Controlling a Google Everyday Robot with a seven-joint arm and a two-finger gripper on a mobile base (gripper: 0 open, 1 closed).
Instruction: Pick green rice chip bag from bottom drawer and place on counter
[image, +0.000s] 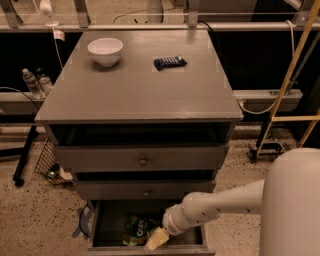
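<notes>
While the arm (225, 205) is reaching in from 4 o'clock, its wrist is covering the right part of the bottom drawer (98, 227), and the drawer's front edge is running off the lower border of the view. The gripper (157, 239) is showing only as a pale tan tip at 6 o'clock, hanging over the drawer's front right area. Whether it is released or clenched cannot be told. The drawer interior is lying in deep shadow, and its far corners are hard to make out.

On the counter (140, 95), a white bowl (105, 51) is sitting at 11 o'clock and a small black snack bar (170, 62) is lying near 12 o'clock, well apart from each other. Two knobbed drawers (143, 161) are standing between the counter and the open drawer, overhanging its rear. Bottles (33, 83) are standing on a grey ledge at 9 o'clock.

The green rice chip bag (135, 229) is lying inside the bottom drawer, near its middle, just beside the gripper at the gripper's 10 o'clock. Contact between the two cannot be confirmed.
</notes>
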